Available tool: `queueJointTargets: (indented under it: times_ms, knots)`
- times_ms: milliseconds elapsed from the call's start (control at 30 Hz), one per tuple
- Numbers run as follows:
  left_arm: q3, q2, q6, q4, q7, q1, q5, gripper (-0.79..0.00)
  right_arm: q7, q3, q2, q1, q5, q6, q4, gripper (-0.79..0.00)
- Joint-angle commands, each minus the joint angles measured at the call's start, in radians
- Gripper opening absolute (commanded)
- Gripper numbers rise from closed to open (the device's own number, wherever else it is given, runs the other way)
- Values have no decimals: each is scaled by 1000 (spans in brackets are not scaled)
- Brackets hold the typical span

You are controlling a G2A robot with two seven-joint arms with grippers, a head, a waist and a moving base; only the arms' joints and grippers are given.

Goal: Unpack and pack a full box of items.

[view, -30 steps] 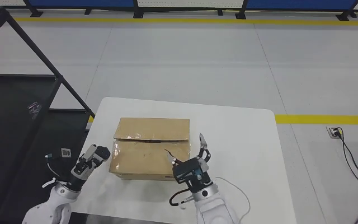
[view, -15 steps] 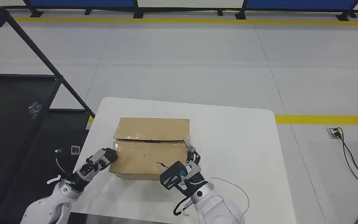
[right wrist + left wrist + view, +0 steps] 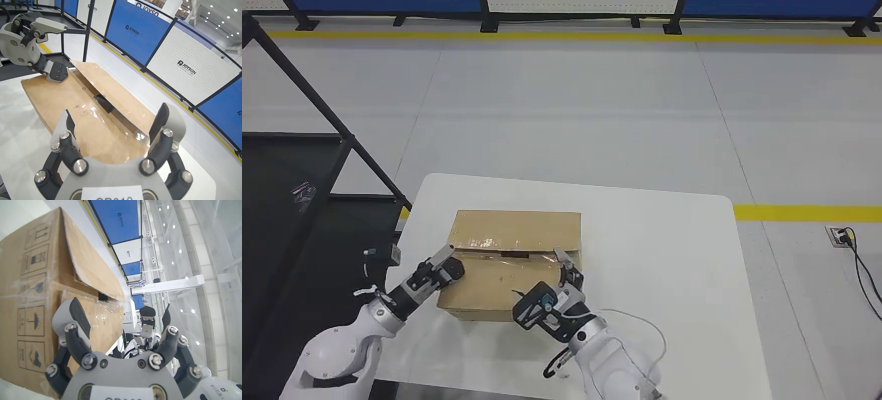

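Two grippers at one cardboard box [image 3: 512,262], set on the left half of the white bench [image 3: 672,260]. At the box's left end, left gripper [image 3: 447,268]: fingers spread wide, holding nothing, one ribbed pad [image 3: 56,73] down at the corner of the near flap [image 3: 66,98], the other finger up in the air. In the middle, top flaps down but not flush: far flap [image 3: 113,89] slightly raised along its edge, dark gap [image 3: 104,103] at the seam, clear tape [image 3: 121,130] crinkled across it. At the box's right end, right gripper [image 3: 564,275]: fingers likewise apart, empty, poised over the near flap's right corner.
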Motion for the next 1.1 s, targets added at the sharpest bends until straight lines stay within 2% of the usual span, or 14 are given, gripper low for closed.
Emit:
queueJointTargets:
  times_ms: [0, 200, 367, 533, 667, 733, 833, 867, 967, 1000, 1067]
  knots:
    - [5, 0, 5, -6, 5, 1, 5, 0, -3, -1, 0, 1, 1, 0, 2, 0]
    - [6, 1, -5, -25, 8, 12, 11, 0, 6, -8, -1, 8, -10, 16, 10, 0]
    - [-4, 2, -49, -37, 0, 31, -4, 0, -11, -10, -1, -1, -1, 19, -4, 0]
    - [-21, 3, -95, -41, -11, 48, -34, 0, 24, 22, 4, 0, 104, -97, -26, 0]
    - [-39, 4, -136, -44, -15, 69, -54, 0, 51, 93, 8, -15, 286, -170, -66, 0]
    - [-49, 5, -151, -43, -17, 78, -68, 0, 62, 147, 16, -33, 392, -249, -87, 0]
    - [-64, 6, -171, -37, -23, 90, -91, 0, 118, 230, 34, -48, 539, -434, -103, 0]
    - [-69, 7, -175, -34, -24, 93, -96, 0, 136, 256, 39, -52, 557, -453, -110, 0]
    - [-78, 8, -183, -24, -28, 98, -111, 0, 144, 277, 47, -84, 514, -412, -152, 0]
    - [-81, 8, -186, -21, -30, 99, -114, 0, 129, 278, 47, -105, 509, -361, -165, 0]
    - [-86, 9, -191, -15, -33, 101, -120, 0, 129, 278, 47, -105, 509, -361, -165, 0]
